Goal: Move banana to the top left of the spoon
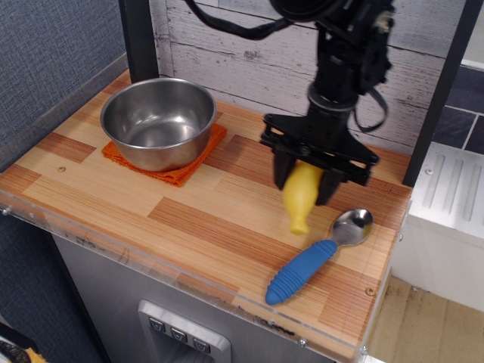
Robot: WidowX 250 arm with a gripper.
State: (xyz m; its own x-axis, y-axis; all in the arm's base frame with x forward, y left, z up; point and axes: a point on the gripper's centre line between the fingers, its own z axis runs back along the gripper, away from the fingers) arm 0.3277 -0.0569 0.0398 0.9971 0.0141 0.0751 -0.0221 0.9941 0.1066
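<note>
The yellow banana [300,195] is held roughly level in my black gripper [306,178], which is shut on its back part. Its front tip is close above the wooden counter, just up and to the left of the spoon. The spoon [318,255] lies at the front right of the counter, its shiny silver bowl up to the right and its ribbed blue handle pointing down to the left. The gripper's arm comes down from the top of the view. The back part of the banana is hidden between the fingers.
A large steel bowl [159,121] sits on an orange cloth [185,168] at the back left. A grey plank wall runs behind the wooden counter [189,204]. A dark post stands at the right edge. The counter's front edge has a clear plastic lip.
</note>
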